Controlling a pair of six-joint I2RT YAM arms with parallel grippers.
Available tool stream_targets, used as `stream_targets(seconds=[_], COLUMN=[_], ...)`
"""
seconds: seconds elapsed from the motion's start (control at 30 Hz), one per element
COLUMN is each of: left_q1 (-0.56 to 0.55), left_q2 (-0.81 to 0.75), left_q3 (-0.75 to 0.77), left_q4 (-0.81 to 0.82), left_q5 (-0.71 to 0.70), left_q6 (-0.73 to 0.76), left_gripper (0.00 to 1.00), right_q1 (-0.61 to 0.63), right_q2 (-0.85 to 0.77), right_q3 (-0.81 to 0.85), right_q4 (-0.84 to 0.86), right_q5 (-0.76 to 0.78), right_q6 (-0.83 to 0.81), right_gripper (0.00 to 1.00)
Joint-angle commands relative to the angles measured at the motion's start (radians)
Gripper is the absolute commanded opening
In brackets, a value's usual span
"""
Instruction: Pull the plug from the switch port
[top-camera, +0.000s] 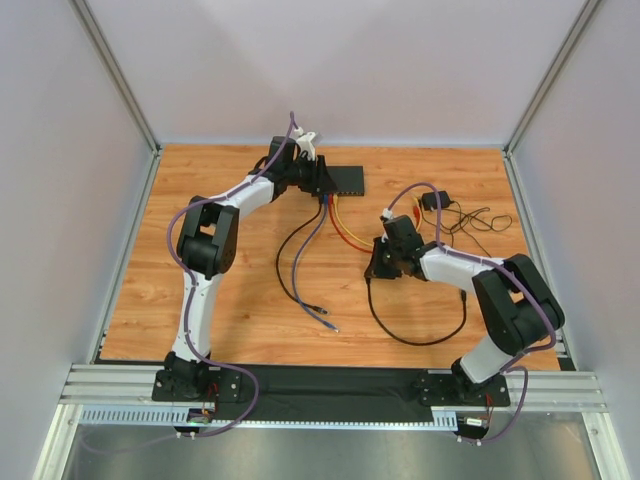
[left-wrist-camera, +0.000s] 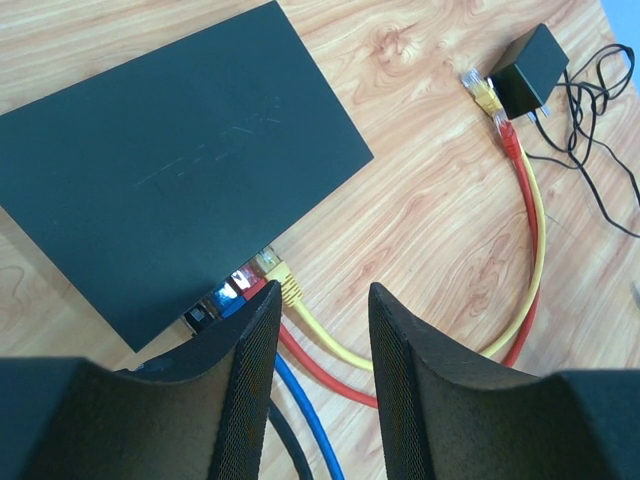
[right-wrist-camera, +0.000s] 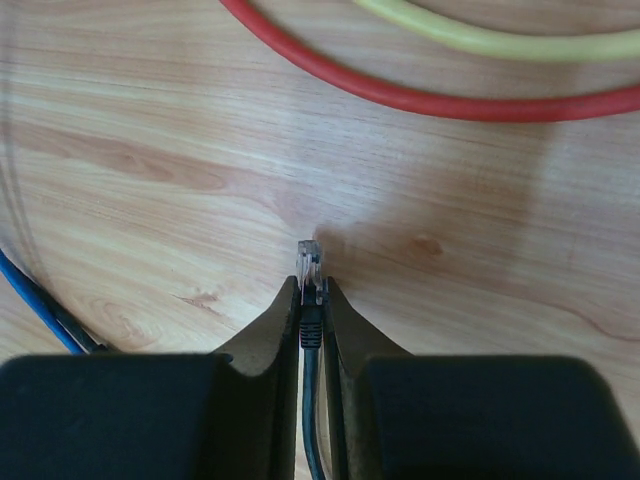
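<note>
The left arm (top-camera: 205, 240) rises from the table's (top-camera: 230, 300) near left edge, bends at the elbow and reaches to the far edge's middle. There the left gripper (left-wrist-camera: 322, 300) hangs with its fingers spread and nothing between them, just over the socket side of the switch (left-wrist-camera: 180, 170). The switch lies flat against the far edge, near its middle. A blue cable (left-wrist-camera: 305, 410), a red cable (left-wrist-camera: 513, 160) and a yellow cable (left-wrist-camera: 535, 230) sit in its sockets and run under the gripper, crowding that side. Bare wood lies open toward the near edge. The right arm (top-camera: 500, 290) folds back low right of centre. The right gripper (right-wrist-camera: 312, 290) pinches a plug (right-wrist-camera: 311, 258) by its black back end, free of the switch, just above the wood. A black cable (right-wrist-camera: 312, 400) trails from it. An adapter (left-wrist-camera: 530, 70) lies near the far right corner.
</note>
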Motion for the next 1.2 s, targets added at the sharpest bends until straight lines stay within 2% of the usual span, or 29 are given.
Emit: stream_targets(seconds=[0.0,0.07,0.13,0.17,0.2,0.23,0.27,0.3,0.4,0.5,0.6,0.77,0.83,0.87,0.93,1.17], left_q1=[0.001,0.001,0.001,0.002,0.001,0.001,0.001,-0.001,-0.005,-0.005,-0.007,-0.008,-0.008,-0.008,-0.008,-0.008], left_q2=[-0.059,-0.059,-0.061,-0.061,-0.062,-0.062,-0.064,-0.065,-0.081,-0.088,-0.082,-0.067,-0.068,-0.07,-0.069,0.016], left_q3=[-0.004,-0.004,-0.005,-0.005,-0.007,-0.011,-0.014,-0.017,-0.028,-0.045,-0.041,-0.016,-0.011,-0.01,0.004,0.133], left_q4=[0.045,0.046,0.048,0.051,0.054,0.056,0.06,0.063,0.059,0.077,0.08,0.063,0.062,0.066,0.082,0.043], left_q5=[0.008,0.008,0.01,0.014,0.014,0.014,0.016,0.017,0.002,-0.01,-0.009,-0.015,-0.041,-0.097,-0.136,-0.168], left_q6=[0.032,0.032,0.029,0.028,0.028,0.029,0.032,0.038,0.07,0.071,0.064,0.064,0.064,0.06,0.063,0.041], left_gripper=[0.48,0.48,0.48,0.48,0.48,0.48,0.48,0.48,0.49,0.49,0.49,0.48,0.48,0.47,0.46,0.43], right_q1=[0.002,0.004,0.004,0.002,0.002,0.004,0.002,0.004,0.004,0.001,0.002,-0.011,-0.036,-0.047,-0.079,-0.126], right_q2=[0.0,-0.017,-0.048,-0.055,-0.074,-0.083,-0.089,-0.107,-0.13,-0.067,0.074,0.28,0.351,0.371,0.417,0.503], right_q3=[0.032,0.011,-0.014,-0.019,-0.02,-0.016,-0.01,0.021,0.093,0.225,0.409,0.734,0.786,0.806,0.826,0.787], right_q4=[0.034,0.025,0.007,0.001,-0.012,-0.021,-0.033,-0.062,-0.102,-0.086,0.0,0.013,0.037,0.042,0.111,0.233], right_q5=[-0.031,-0.025,-0.008,0.001,0.005,0.013,0.027,0.042,0.133,0.219,0.208,0.194,0.191,0.197,0.17,0.11], right_q6=[-0.04,-0.039,-0.031,-0.031,-0.034,-0.036,-0.043,-0.05,-0.088,-0.086,-0.045,0.027,0.076,0.108,0.186,0.202], right_gripper=[0.02,0.06,0.17,0.25,0.43,0.52,0.58,0.68,0.84,0.85,0.84,0.8,0.77,0.74,0.67,0.55])
